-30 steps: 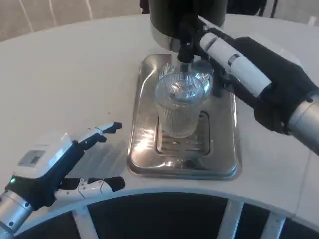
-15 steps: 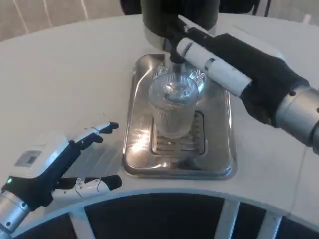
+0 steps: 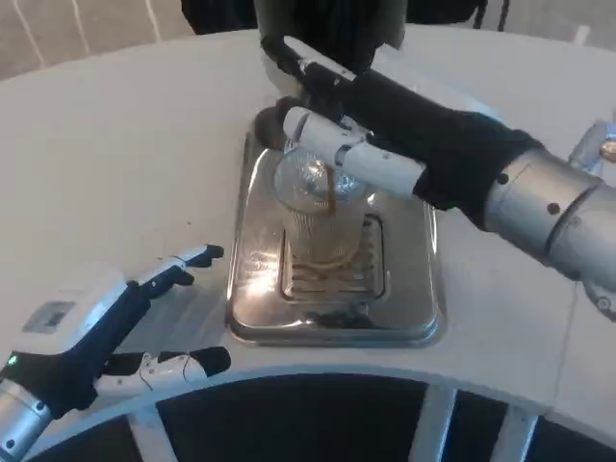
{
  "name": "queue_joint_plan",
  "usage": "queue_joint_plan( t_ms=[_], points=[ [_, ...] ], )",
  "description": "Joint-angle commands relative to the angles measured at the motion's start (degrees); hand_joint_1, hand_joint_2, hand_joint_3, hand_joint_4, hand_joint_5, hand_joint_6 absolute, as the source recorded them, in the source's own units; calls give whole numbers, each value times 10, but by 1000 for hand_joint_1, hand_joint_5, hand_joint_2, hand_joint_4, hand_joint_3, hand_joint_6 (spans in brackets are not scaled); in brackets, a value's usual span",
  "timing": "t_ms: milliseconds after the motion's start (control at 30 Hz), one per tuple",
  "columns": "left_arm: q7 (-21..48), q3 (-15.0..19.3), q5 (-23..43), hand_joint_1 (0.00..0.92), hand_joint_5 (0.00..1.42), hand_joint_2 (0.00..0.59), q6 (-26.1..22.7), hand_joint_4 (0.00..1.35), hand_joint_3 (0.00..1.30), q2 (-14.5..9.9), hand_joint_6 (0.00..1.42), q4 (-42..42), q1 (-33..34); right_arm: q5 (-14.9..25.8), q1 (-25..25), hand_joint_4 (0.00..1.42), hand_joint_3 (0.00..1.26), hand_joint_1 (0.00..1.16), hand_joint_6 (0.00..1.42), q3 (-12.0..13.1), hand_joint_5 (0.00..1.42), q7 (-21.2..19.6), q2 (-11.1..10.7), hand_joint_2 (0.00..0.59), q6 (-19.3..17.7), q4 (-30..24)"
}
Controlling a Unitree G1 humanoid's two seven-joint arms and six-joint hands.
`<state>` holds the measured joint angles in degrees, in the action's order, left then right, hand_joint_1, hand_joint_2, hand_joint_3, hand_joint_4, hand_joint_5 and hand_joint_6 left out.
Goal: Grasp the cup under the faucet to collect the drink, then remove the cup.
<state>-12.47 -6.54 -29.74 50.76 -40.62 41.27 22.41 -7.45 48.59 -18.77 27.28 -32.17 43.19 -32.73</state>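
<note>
One clear ribbed plastic cup (image 3: 316, 217) is seen upright on the slotted grate of one shiny rectangular metal drip tray (image 3: 414, 318), which lies on the white round desk (image 3: 125, 144). A thin brown stream of drink (image 3: 330, 192) is seen falling into the cup's open mouth, and a shallow amber layer is visible at the bottom of the cup. Behind the tray, the lower part of one dark drink dispenser (image 3: 327, 24) is seen at the top edge of the picture; its faucet is largely hidden by the right hand.

Two hands are visible. The right hand (image 3: 385, 125), black across the palm side with white and black fingers (image 3: 371, 164), is stretched from the right across the back of the tray, over and behind the cup's rim, with the fingers reaching the dispenser's outlet area. Whether those fingers are pressed on a lever or merely laid against it cannot be told; the cup itself is not seen gripped by them.

The left hand (image 3: 91, 337) is held low at the near left, well apart from the tray, above the desk's edge. Its fingers (image 3: 183, 265) are spread apart and nothing is grasped in them.
</note>
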Motion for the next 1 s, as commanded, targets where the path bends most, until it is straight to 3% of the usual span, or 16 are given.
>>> queue_joint_plan(
  t_ms=[33,233,400,633,1000],
  points=[
    [11,9,9,55,309,90,-5,202,200,-11,375,-8,-15,-2,0,0,0,0,0,-41,0,41,8,511,-23,-2],
    [20,27,37,54,298,90,-8,160,178,0,382,-11,-25,-12,-1,0,0,0,0,-37,0,46,13,513,-11,-18],
    [17,47,69,142,274,39,-16,4,4,13,382,-25,-37,-13,-5,0,0,0,0,-32,0,45,14,513,4,-33],
    [26,68,112,254,264,33,-29,0,0,51,410,-64,-42,-20,-20,0,0,0,0,-28,0,41,13,522,19,-53],
    [32,59,109,314,346,41,-34,13,0,93,388,-55,-1,-28,-32,0,0,0,0,-21,0,40,18,529,28,-59]
  ],
)
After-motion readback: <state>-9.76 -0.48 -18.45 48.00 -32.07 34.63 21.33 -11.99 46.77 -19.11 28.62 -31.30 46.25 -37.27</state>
